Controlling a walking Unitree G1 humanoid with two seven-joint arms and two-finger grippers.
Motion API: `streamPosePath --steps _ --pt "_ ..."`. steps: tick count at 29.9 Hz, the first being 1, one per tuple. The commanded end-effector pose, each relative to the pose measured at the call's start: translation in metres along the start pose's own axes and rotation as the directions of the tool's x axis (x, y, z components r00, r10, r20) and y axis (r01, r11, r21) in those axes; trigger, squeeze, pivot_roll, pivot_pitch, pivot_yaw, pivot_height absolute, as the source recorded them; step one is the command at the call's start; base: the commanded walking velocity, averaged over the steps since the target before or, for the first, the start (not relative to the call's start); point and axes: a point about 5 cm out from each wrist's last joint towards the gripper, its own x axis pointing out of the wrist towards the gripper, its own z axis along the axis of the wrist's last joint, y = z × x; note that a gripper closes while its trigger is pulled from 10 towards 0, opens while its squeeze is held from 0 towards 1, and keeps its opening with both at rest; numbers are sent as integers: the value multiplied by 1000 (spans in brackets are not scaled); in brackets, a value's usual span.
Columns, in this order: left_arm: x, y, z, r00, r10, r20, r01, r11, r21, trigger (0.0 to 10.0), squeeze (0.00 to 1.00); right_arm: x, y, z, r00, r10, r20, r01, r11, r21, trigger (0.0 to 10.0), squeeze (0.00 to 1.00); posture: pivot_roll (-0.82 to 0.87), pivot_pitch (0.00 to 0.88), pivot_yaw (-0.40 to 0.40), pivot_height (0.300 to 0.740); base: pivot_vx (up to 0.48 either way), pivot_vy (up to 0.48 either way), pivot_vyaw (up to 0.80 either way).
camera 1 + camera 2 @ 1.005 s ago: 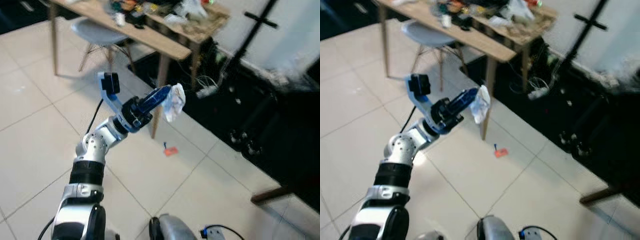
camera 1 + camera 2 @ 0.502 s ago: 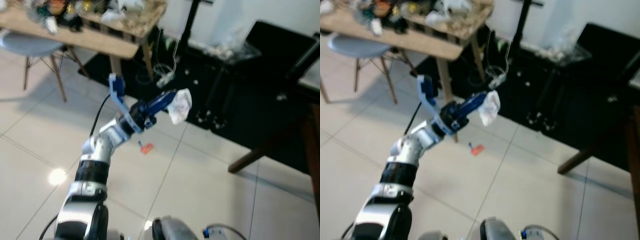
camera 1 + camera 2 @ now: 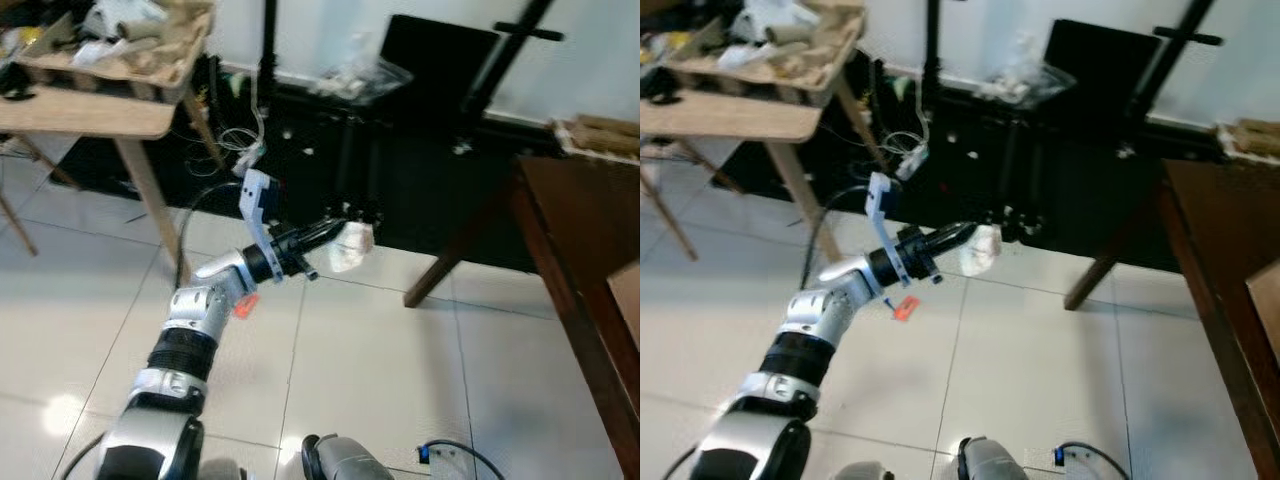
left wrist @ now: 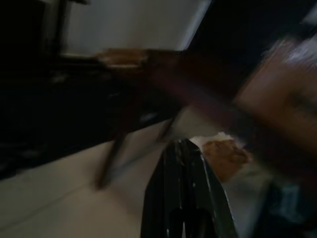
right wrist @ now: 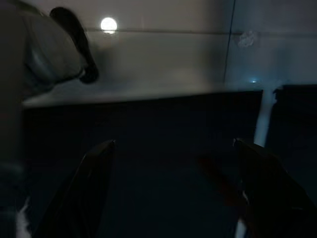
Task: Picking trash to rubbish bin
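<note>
White tiled floor [image 3: 380, 360], black mat with black stands behind. Left gripper [image 3: 335, 232] pinched on crumpled white trash [image 3: 350, 247], held out mid-air. Keep your grip firm while walking; no bin seen yet. Right gripper [image 5: 173, 188] spread wide, idle. Mind dark table leg [image 3: 450, 262], light table [image 3: 90, 100], orange scrap [image 3: 903, 309] underfoot.

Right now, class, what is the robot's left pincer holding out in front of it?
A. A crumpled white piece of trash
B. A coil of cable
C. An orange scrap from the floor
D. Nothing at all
A: the left pincer is shut on the crumpled white trash, held above the tiled floor.
</note>
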Motion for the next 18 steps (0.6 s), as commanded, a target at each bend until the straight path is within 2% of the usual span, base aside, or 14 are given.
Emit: streamPosePath --steps 1,2,4,6,7,8,12,18 --pt "-1 2 -4 999 44 -29 -41 996 81 10000 0 -1 -7 -6 1000 -28 -9 28 999 20 10000 0 108 120 -67 740 0 0 -763" --pt "-4 5 -1 998 63 -14 -61 992 115 10000 0 -1 -7 -5 1000 -30 5 29 999 20 10000 0 115 116 -71 740 0 0 -763" --pt "-6 6 0 998 63 -2 -62 990 127 10000 0 -1 -6 -4 1000 -27 15 27 1000 11 10000 0 115 116 -71 740 0 0 -763" --pt "-6 1 1 999 33 21 -35 993 117 10000 0 4 -53 52 984 -78 157 74 997 33 10000 0 115 116 -71 740 0 0 -763" --pt "-6 1 1 999 33 21 -35 993 117 10000 0 4 -53 52 984 -78 157 74 997 33 10000 0 115 116 -71 740 0 0 -763" --pt "-5 -1 0 999 20 34 -24 994 102 10000 0 3 -60 65 977 -91 195 85 996 36 10000 0 119 109 -73 740 0 0 -763" --pt "4 -14 -3 996 -37 83 32 998 56 10000 0 1 -63 90 954 -108 279 97 994 55 10000 0 119 109 -73 740 0 0 -764" --pt "15 -25 -1 990 -79 119 76 996 36 10000 0 -1 -59 106 937 -65 342 34 995 96 10000 0 114 117 -63 740 0 0 -769"
